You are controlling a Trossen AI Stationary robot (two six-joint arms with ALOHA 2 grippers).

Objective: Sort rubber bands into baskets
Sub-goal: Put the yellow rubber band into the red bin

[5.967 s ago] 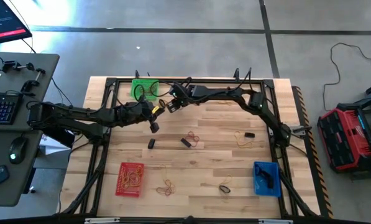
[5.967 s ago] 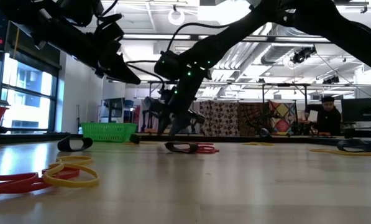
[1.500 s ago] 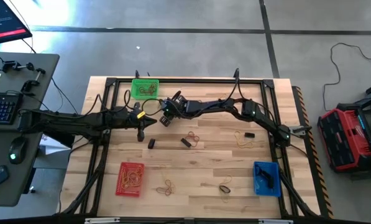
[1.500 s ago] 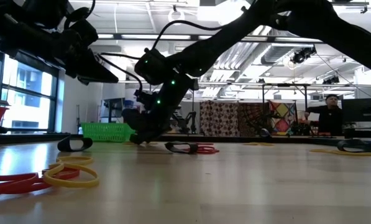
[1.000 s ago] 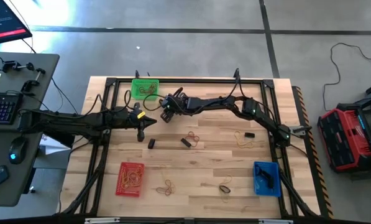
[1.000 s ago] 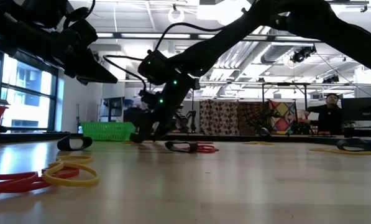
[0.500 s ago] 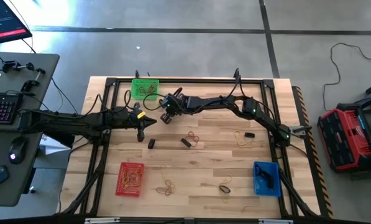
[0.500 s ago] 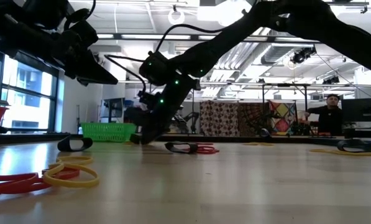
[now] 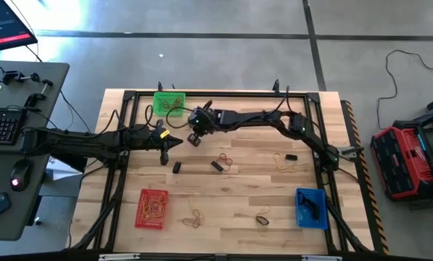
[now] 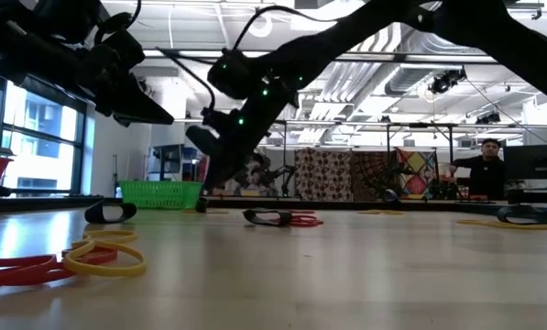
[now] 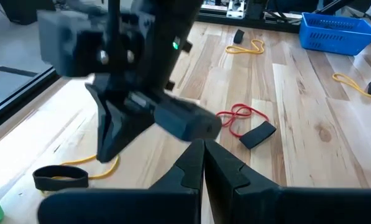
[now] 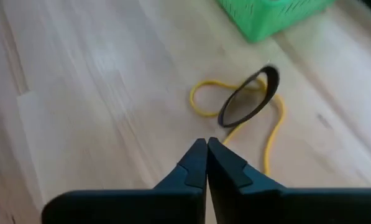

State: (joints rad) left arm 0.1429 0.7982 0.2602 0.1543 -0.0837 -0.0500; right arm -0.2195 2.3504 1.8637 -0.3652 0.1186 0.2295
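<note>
With its two dark fingers pressed together on nothing, the right pincer (image 12: 206, 144) hovers short of the black rubber loop (image 12: 247, 95) lying on a thin yellow rubber band (image 12: 267, 134) beside the green mesh basket (image 12: 273, 14), so the bands may simply stay unsorted on the table.

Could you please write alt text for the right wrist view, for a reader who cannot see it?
The right gripper, its fingers shut and empty, points down at a wooden table. Just beyond the fingertips a black band lies across a yellow band, and a corner of the green basket shows past them.
</note>
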